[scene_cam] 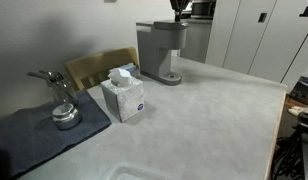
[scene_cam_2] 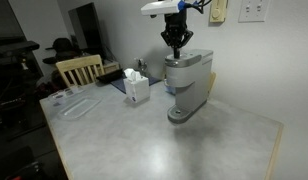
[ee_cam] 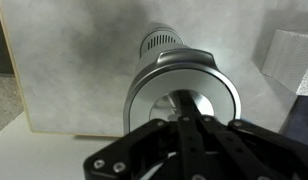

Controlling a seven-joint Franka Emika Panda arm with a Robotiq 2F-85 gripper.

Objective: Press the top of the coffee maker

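The coffee maker [scene_cam: 161, 50] is a tall grey boxy machine with an overhanging flat-topped head and a round drip base, at the back of the table; it also shows in an exterior view [scene_cam_2: 188, 82]. My gripper [scene_cam_2: 176, 48] hangs straight down over its head, fingertips at the top surface, and only its tip shows in an exterior view [scene_cam: 178, 16]. In the wrist view the black fingers [ee_cam: 186, 118] are pressed together over the machine's round silver top [ee_cam: 180, 85]. The gripper is shut and holds nothing.
A white-and-blue tissue box [scene_cam: 122, 96] stands beside the machine and also shows in an exterior view [scene_cam_2: 136, 86]. A small metal pot [scene_cam: 64, 115] sits on a dark cloth [scene_cam: 34, 135]. A wooden chair [scene_cam: 94, 66] is behind the table. A clear tray [scene_cam_2: 78, 104] lies near the edge.
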